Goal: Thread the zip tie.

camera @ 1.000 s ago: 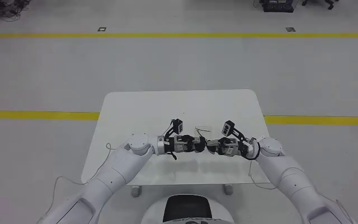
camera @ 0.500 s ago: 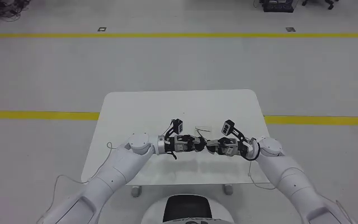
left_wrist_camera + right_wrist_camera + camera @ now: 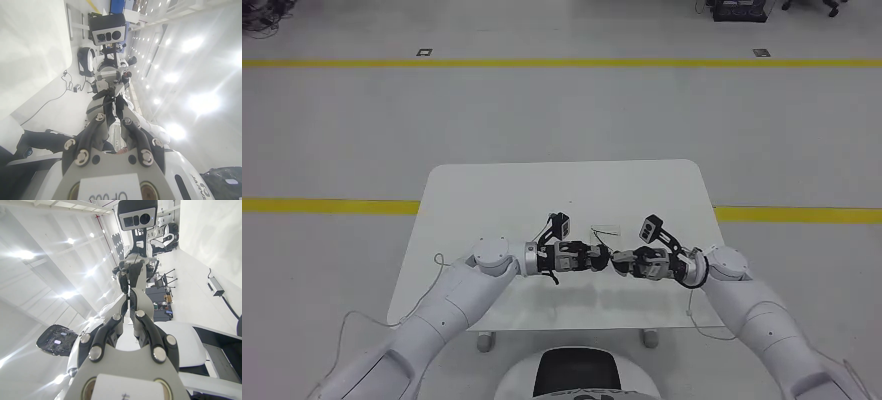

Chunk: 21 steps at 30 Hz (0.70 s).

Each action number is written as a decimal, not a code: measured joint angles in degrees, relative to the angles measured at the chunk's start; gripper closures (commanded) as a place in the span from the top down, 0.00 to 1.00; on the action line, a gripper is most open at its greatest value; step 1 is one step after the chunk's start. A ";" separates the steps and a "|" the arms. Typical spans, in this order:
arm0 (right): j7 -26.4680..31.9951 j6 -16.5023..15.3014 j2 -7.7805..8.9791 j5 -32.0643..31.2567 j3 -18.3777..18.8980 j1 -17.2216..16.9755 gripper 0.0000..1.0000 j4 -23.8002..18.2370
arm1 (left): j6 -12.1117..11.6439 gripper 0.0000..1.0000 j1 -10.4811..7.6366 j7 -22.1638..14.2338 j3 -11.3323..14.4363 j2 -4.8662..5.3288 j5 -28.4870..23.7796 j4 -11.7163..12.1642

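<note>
White table (image 3: 492, 190), top view: left pincer (image 3: 603, 260) and right pincer (image 3: 619, 262) meet tip to tip above its near middle. Black zip tie (image 3: 604, 232) juts from the meeting point as a thin strand toward the table's far edge.

Left wrist view: left pincer (image 3: 114, 108) closed on the zip tie (image 3: 100, 106), strap slanting out sideways from its tips. Right pincer (image 3: 103, 93) just beyond those tips.

Right wrist view: right pincer (image 3: 128, 304), whether gripping or loose cannot be told. Left pincer (image 3: 124, 283) directly opposite, near.
</note>
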 measured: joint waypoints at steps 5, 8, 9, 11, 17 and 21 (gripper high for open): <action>0.23 0.16 -0.12 -0.26 -0.04 0.15 0.00 0.17 | -0.08 0.07 -0.04 0.11 0.09 -0.01 -0.09 0.11; 0.31 0.03 -0.18 -0.26 0.02 0.13 0.00 0.25 | -0.09 0.03 -0.08 0.08 0.19 -0.03 -0.14 0.23; 0.31 0.00 -0.19 -0.26 0.04 0.12 0.00 0.26 | -0.09 0.01 -0.11 0.06 0.23 -0.04 -0.17 0.28; 0.31 -0.05 -0.21 -0.21 0.09 0.08 0.00 0.27 | -0.09 0.00 -0.16 0.06 0.28 -0.05 -0.19 0.35; 0.30 0.05 -0.25 -0.15 0.17 0.04 0.00 0.34 | -0.19 0.00 -0.31 0.03 0.45 -0.07 -0.15 0.49; 0.30 0.32 -0.28 0.21 0.35 -0.02 1.00 0.55 | -0.55 0.00 -0.42 0.19 0.54 -0.08 0.13 0.62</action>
